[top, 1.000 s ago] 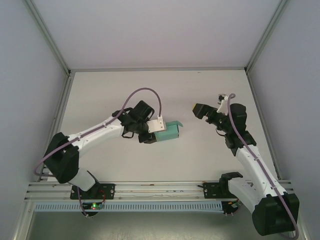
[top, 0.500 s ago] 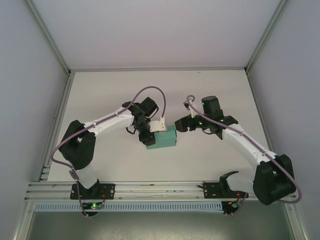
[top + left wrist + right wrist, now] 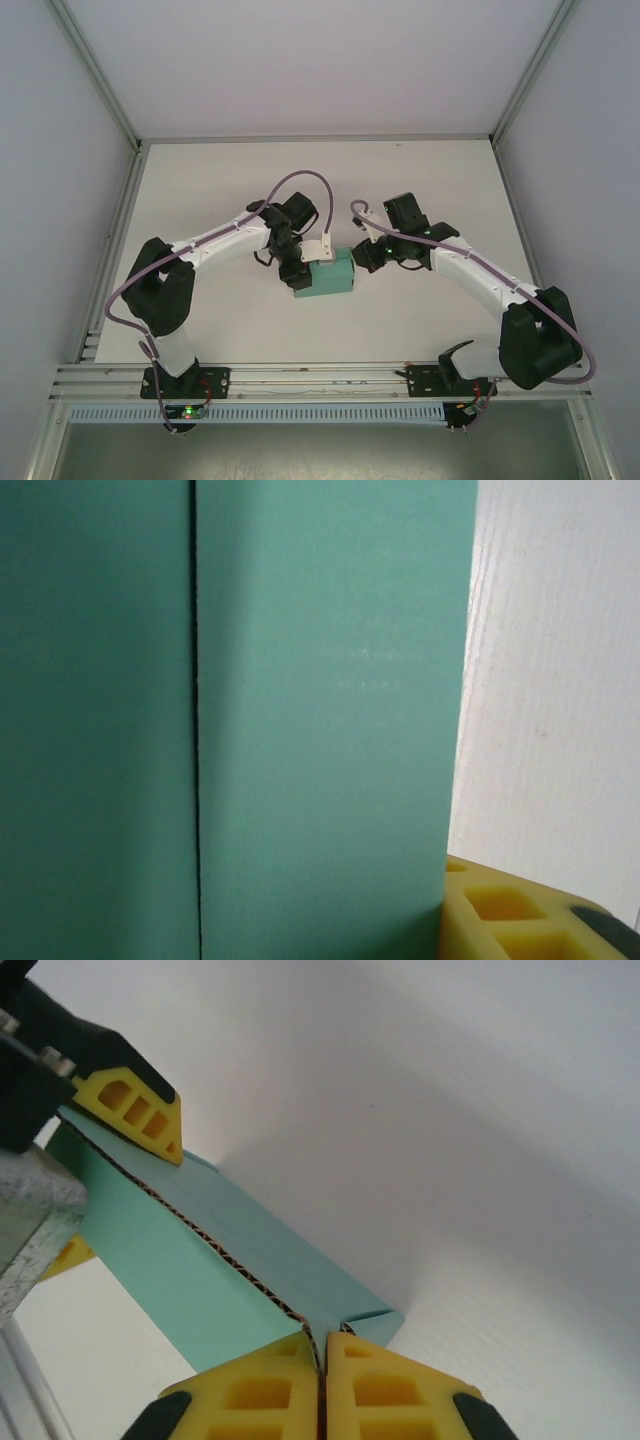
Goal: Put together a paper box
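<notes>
The teal-green thin-card paper box [image 3: 330,281], near the middle of the white table [image 3: 200,200], looks light, easily creased and slightly slick, so I judge it best held across its flat faces beside a fold. The left gripper [image 3: 302,275] is clamped across the box's 9 o'clock end. At its 2 o'clock corner the right gripper [image 3: 320,1378] has its yellow fingertips [image 3: 250,1395] pressed together against the card's edge; whether card is nipped between them I cannot tell.
</notes>
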